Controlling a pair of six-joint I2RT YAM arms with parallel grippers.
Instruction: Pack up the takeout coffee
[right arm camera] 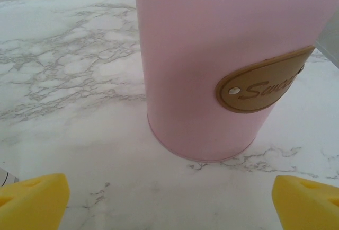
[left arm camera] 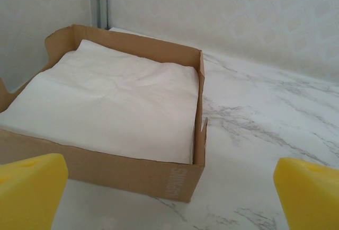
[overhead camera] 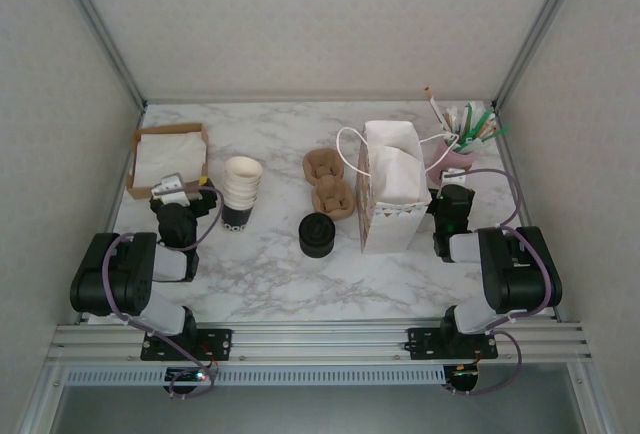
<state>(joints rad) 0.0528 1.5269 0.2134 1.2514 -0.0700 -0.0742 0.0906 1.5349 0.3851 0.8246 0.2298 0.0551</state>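
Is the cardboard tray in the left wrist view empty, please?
No, the cardboard tray holds a stack of white napkins nearly to its rim.

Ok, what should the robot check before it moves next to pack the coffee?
1. Left gripper open and empty: ok.
2. Right gripper open and empty: ok.
3. Paper bag upright, mouth open: ok.
4. Stack of cups upright, nothing touching it: ok.
5. Black lids near the bag, uncovered: ok.
6. Grippers aimed at the cups: not ok; left faces the napkin box, right faces the pink tin.

One bag, one brown two-cup holder
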